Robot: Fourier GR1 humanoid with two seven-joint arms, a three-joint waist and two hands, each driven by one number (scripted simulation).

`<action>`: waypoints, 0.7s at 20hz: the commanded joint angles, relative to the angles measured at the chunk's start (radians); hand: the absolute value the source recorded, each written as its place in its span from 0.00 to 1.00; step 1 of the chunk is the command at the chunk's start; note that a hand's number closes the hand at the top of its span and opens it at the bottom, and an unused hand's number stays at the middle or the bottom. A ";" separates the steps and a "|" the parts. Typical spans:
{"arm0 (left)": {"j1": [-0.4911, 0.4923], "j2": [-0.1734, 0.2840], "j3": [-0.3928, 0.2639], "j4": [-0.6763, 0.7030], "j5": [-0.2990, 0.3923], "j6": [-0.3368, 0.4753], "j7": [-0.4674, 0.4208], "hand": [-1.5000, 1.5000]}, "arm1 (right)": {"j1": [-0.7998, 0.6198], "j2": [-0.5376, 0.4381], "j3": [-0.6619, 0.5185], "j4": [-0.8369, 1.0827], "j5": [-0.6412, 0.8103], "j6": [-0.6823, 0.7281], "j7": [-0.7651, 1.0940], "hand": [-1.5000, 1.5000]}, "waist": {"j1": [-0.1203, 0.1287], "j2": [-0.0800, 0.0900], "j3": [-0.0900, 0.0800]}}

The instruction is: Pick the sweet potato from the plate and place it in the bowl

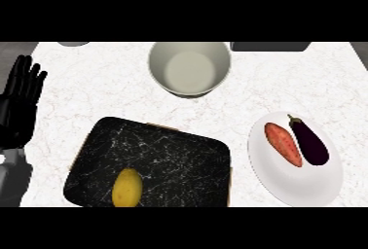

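I had only the left hand (20,104) in view, resting at the left edge with straight, released fingers; the right hand did not show at all. The sweet potato (283,143) lay on the white plate (295,187) at the right, just beside an eggplant (310,141), possibly touching it. I judged a reach could nudge or catch the eggplant instead. The bowl (189,68) stood far across the worktop (108,92), a long carry. A yellow potato (127,188) on the black tray (158,146) could be mistaken for the target.

White marbled desk (101,92), carrying a pale bowl (190,68) far centre, a black marbled tray (155,155) near centre, a white plate (287,182) near right.
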 commanded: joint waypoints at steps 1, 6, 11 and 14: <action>0.005 0.000 0.000 -0.009 0.000 -0.004 0.003 0.50 | 0.001 -0.084 0.020 -0.006 0.166 0.201 -0.187 0.00 | 0.007 -0.002 0.002; -0.028 -0.009 -0.005 0.013 -0.004 0.001 0.004 0.50 | -0.033 -0.149 0.104 -0.068 0.307 0.156 -0.248 0.00 | 0.019 0.005 0.004; -0.053 0.011 0.009 0.040 -0.010 -0.006 0.005 0.50 | -0.015 -0.187 0.184 0.001 0.413 0.081 -0.391 0.00 | 0.016 0.008 0.002; -0.026 -0.009 -0.004 0.030 0.006 -0.031 -0.008 0.50 | 0.002 -0.163 0.285 0.025 0.515 -0.038 -0.455 0.00 | 0.030 0.007 0.001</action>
